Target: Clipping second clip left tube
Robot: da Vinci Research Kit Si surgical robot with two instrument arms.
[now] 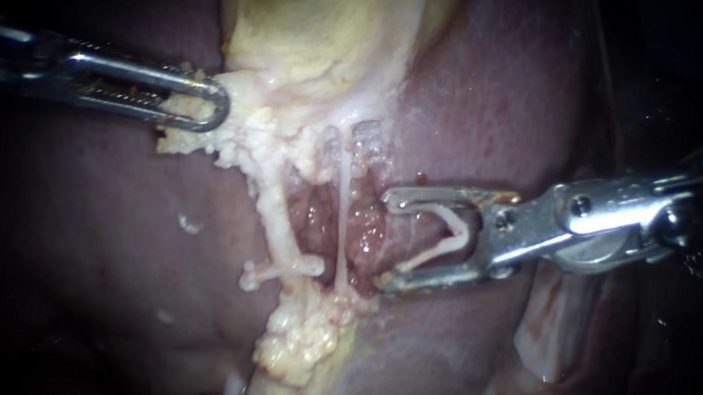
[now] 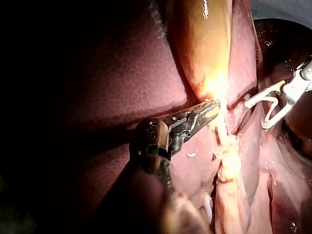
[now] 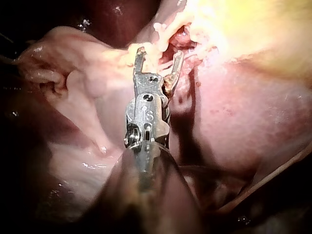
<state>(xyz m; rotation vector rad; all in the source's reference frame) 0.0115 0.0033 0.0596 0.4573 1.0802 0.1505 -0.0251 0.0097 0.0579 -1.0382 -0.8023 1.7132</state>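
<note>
Endoscope view shows the left instrument [image 1: 205, 108] with its pincer pinching the pale tissue [image 1: 247, 123] just under the gallbladder [image 1: 316, 30], pulling it aside so both tubes stand stretched. The left tube [image 1: 274, 216], the thicker one, already carries a seated clip [image 1: 280, 270] low down. The thin right tube [image 1: 340, 222] runs just beside it.

The right instrument [image 1: 390, 240] comes in with its pincer spread wide but bearing on both legs of the loaded clip [image 1: 447, 237]. Its tips sit just beside the right tube and apart from the left tube, around neither.

The main hazard, as I judge it, is that thin right tube. It lies between the pincer and the target, so a straight advance could catch it alone, or both tubes together. Reaching past it could also drive the lower tip into the raw bed between the tubes or into the liver [image 1: 106, 243].

Placed too low, the new clip could foul the seated one. Too much pull from the left instrument could tear the pale tissue and slacken the tube just as the clip closes.
</note>
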